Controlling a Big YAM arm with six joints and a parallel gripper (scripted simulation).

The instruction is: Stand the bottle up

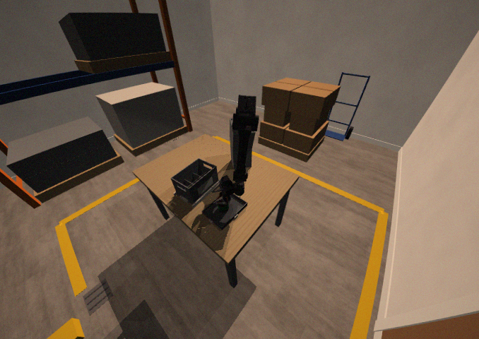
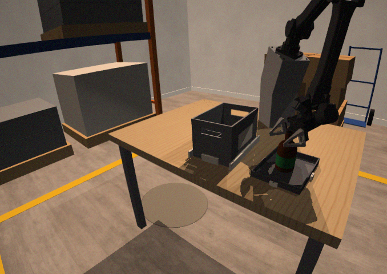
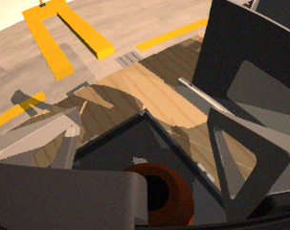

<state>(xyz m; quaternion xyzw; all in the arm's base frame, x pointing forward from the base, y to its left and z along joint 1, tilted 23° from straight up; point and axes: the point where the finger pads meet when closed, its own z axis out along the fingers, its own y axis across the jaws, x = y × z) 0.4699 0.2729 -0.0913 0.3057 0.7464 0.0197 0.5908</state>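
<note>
Wooden worktop (image 1: 265, 188) (image 2: 339, 180) (image 3: 149, 91) bears the crate (image 1: 192, 186) (image 2: 213, 138) (image 3: 245, 53) and, near it, the tray (image 1: 228, 222) (image 2: 305, 177) (image 3: 111, 129). Released, the claw (image 1: 222, 200) (image 2: 282, 135) (image 3: 144, 114) has its fingers spread around the neck of the brown bottle (image 1: 222, 207) (image 2: 285, 158) (image 3: 180, 201), which stands upright below it on the tray.

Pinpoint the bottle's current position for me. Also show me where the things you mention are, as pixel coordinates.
In the exterior view, the bottle (image 2: 285, 158) (image 3: 175, 207) stands upright on the tray (image 2: 308, 178) (image 3: 111, 126), right of the crate (image 2: 212, 142) (image 3: 245, 53), its neck between the open gripper's (image 2: 282, 135) fingers.
</note>
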